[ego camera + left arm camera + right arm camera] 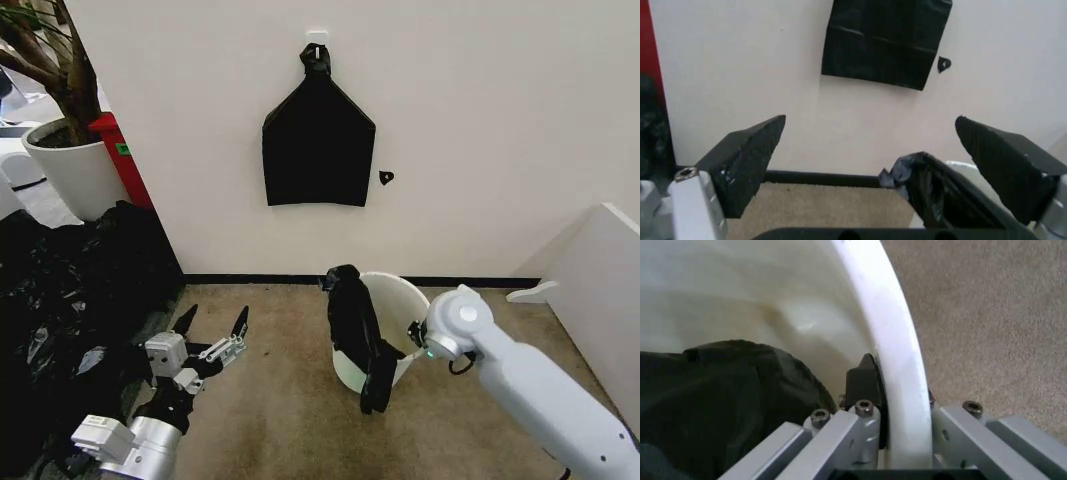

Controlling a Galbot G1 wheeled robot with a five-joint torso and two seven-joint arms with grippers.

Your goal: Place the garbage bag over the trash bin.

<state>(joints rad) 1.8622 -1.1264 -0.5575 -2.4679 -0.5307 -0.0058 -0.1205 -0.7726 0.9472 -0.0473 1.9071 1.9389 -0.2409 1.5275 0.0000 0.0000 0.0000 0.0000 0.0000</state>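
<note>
Right gripper (pixel 897 430) pinches trash bin (pixel 395 300) rim; left gripper (pixel 212 322) wide, idle — draped garbage bag (pixel 355 330) may slip off.

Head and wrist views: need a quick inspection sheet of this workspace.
Surface: tan carpet, bare around the bin.
Job's things: trash bin tilted; garbage bag draped over its rim, not spread.
Clutter: black plastic film pile at left.
Grippers: left gripper open, hanging free; right gripper clamped on the bin's rim.
Cables: black one looping at the right wrist.
Surroundings: flat black bag hung on the wall; plant pot.
</note>
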